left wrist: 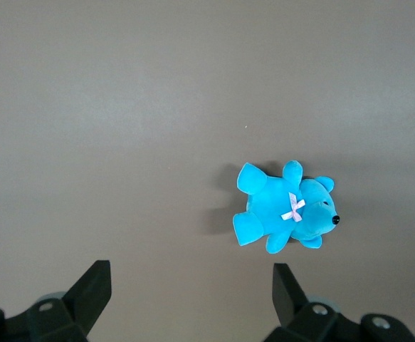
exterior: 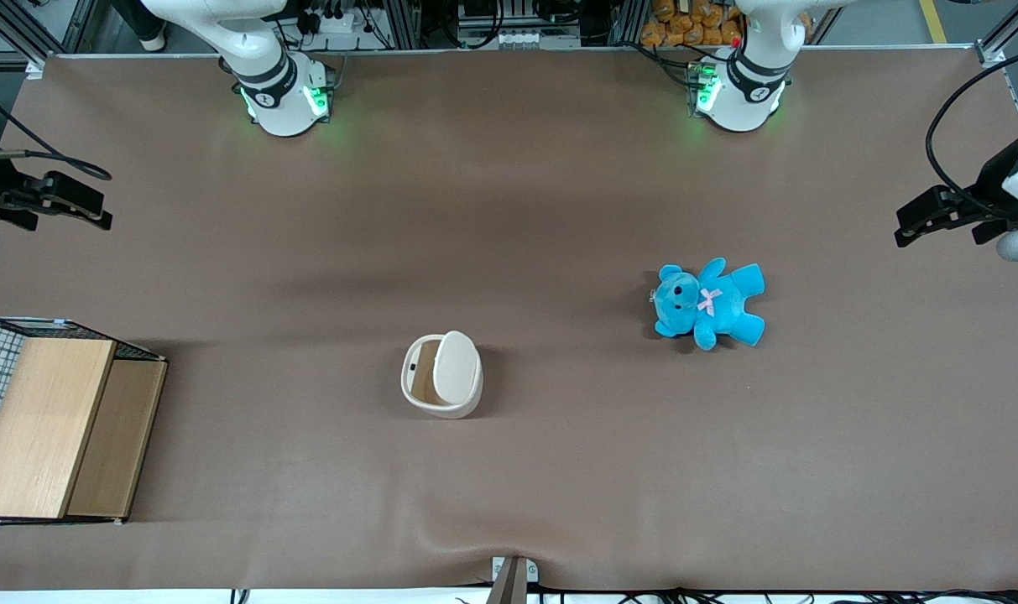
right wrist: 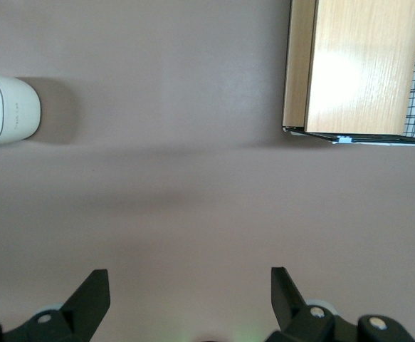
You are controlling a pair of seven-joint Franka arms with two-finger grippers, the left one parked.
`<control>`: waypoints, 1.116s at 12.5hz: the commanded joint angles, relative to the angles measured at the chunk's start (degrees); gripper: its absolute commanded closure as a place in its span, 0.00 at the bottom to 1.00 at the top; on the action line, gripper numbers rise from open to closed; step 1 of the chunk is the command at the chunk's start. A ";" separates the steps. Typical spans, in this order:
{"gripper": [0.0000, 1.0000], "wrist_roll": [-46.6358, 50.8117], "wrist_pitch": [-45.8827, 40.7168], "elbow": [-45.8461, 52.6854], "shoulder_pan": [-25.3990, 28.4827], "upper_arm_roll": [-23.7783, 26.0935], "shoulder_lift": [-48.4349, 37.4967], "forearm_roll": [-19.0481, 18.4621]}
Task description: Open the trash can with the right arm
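the bin (exterior: 441,375) stands on the brown tabletop (exterior: 509,470), nearer the front camera's edge than the arms' bases and roughly midway along that edge, a little toward the working arm's end. its lid (exterior: 456,364) is raised, tilted up on its hinge, and the tan inside shows under it in the front view. judged from that, the opening looks done or all but done; what may be left is only for the arm to settle clear.

the tool (exterior: 72,205) on the right arm (exterior: 265,67) hovers at the working arm's edge of the tabletop, well apart from the bin and touching nothing. the right wrist view shows its two black fingers (right wrist: 93,296) spread wide with bare tabletop between them, the bin (right wrist: 8,108) and the wooden box (right wrist: 356,68) both in sight below.

the wooden box (exterior: 55,428) sits at the corner of the tabletop nearest the front camera on the working arm's end. a blue teddy (exterior: 710,304) lies on its back toward the parked arm's end, well apart from the bin.
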 commanded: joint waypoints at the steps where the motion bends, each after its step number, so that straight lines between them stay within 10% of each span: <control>1: 0.00 -0.96 0.50 -1.24 -1.43 1.20 -1.42 -0.80; 14: 0.00 -0.78 -0.90 -0.71 -2.57 1.82 -1.51 -0.89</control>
